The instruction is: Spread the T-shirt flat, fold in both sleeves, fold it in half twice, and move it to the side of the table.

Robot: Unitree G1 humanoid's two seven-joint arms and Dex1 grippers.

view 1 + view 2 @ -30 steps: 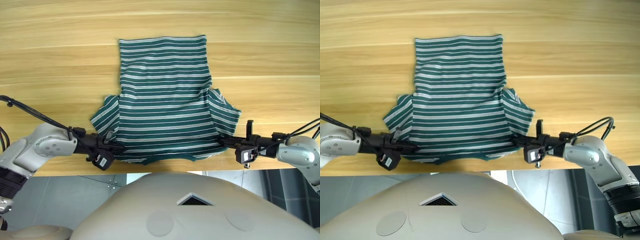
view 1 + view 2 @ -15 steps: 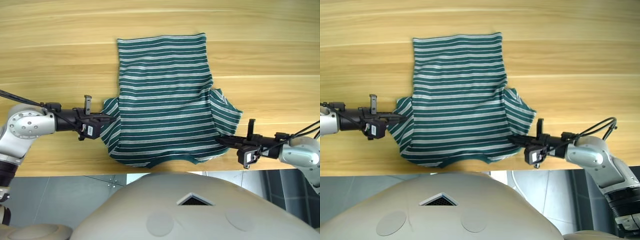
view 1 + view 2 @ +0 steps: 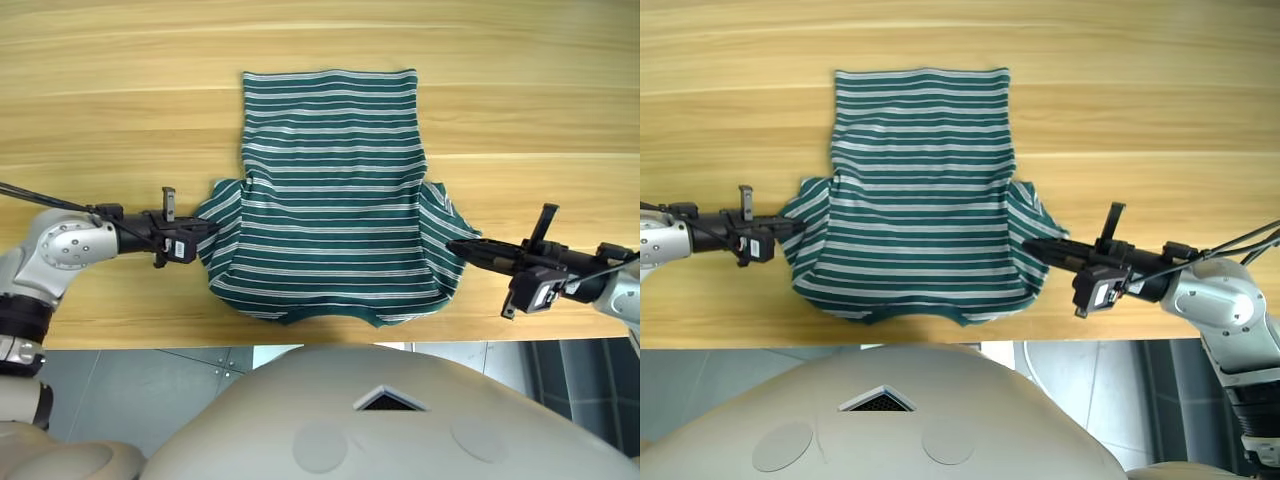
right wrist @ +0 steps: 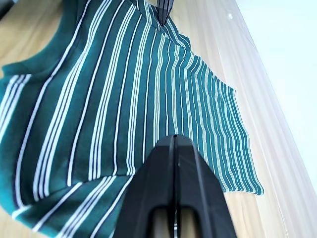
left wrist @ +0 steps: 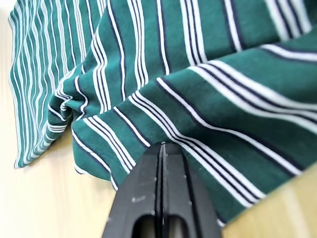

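- Green striped T-shirt [image 3: 330,190]: compared with one second ago, the left sleeve [image 3: 218,215] is in a little towards the body, and the near left corner of the body sits farther in from the table edge
- left gripper [image 3: 205,228]: one second ago it was at the near left shoulder by the table edge; it is now farther up the table, with its tip at the outer end of the left sleeve
- right gripper [image 3: 452,244]: half a second ago it was at the near right shoulder; it is now farther from the edge, with its tip at the outer edge of the right sleeve [image 3: 440,220]; the shoulder corner it pulled on is now rounded
- Finger state, left: the fingers [image 5: 148,168] are pressed together with no gap, tip against the sleeve hem; whether cloth is nipped between them cannot be told
- Finger state, right: the fingers [image 4: 190,163] are likewise pressed together, tip over the striped cloth
- Location of the T-shirt: centre of the wooden table [image 3: 110,110], largely flat, hem [image 3: 328,73] on the far side, neckline [image 3: 330,318] just inside the near edge
- Surroundings: grey tiled floor [image 3: 150,375] shows beyond the near table edge; the two arms lie low over the table, one at each side of the garment
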